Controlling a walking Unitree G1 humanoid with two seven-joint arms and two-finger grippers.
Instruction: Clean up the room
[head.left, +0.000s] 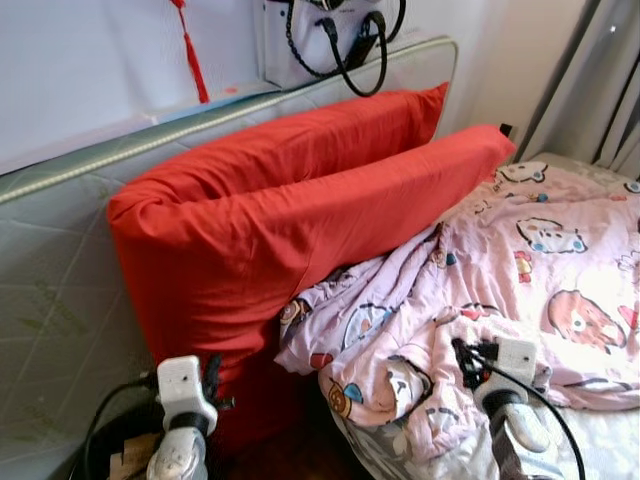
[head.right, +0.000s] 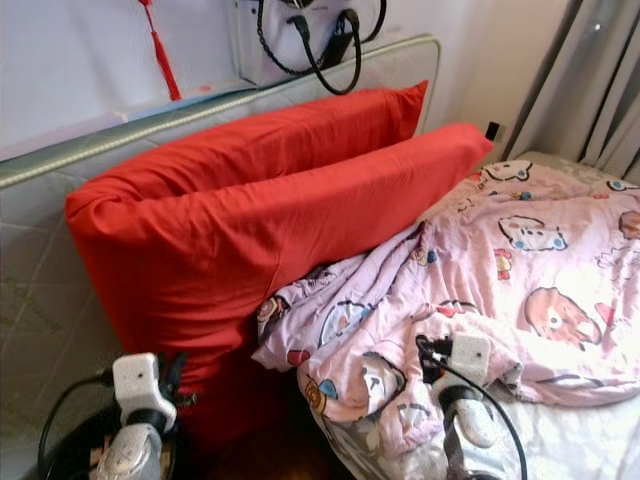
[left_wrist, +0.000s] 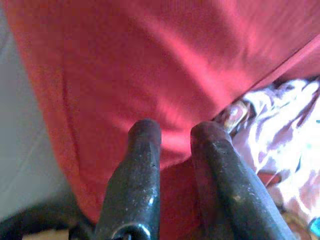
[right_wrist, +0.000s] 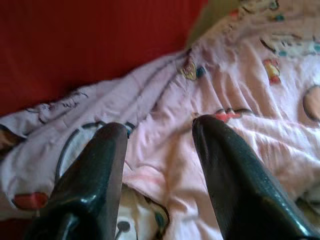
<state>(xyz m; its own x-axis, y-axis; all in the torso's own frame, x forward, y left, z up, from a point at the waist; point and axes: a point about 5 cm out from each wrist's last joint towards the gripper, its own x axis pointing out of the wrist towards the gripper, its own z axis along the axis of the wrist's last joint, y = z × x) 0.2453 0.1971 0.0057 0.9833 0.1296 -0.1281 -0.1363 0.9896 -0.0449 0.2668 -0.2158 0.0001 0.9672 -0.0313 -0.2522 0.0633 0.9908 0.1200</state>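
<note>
A red pillow (head.left: 300, 215), folded double, leans against a grey quilted headboard (head.left: 60, 290), running from the near left to the far right of the left eye view. A pink cartoon-print blanket (head.left: 520, 280) lies crumpled over the bed on the right, its bunched near-left edge touching the pillow. A red tassel (head.left: 190, 50) hangs on the pale wall behind, and a white device with looped black cables (head.left: 345, 40) stands on the headboard's top edge. Grey curtains (head.left: 600, 90) hang at the far right. The left gripper (head.left: 212, 385) sits low at the near left, just beside the pillow's lower corner; the right gripper (head.left: 466, 362) sits over the blanket's near folds.

The right eye view gives the same layout, the blanket (head.right: 500, 270) spilling under the pillow (head.right: 260, 230).

In the left wrist view, the left gripper (left_wrist: 175, 132) points at the red pillow (left_wrist: 150, 65), its two black fingers (left_wrist: 142, 150) slightly parted with nothing between them; the blanket's edge (left_wrist: 280, 130) shows beside them.

In the right wrist view, the right gripper (right_wrist: 160, 131) hovers over the pink blanket (right_wrist: 240, 85), fingers (right_wrist: 220, 150) spread wide and empty, with red pillow (right_wrist: 90, 40) beyond.
</note>
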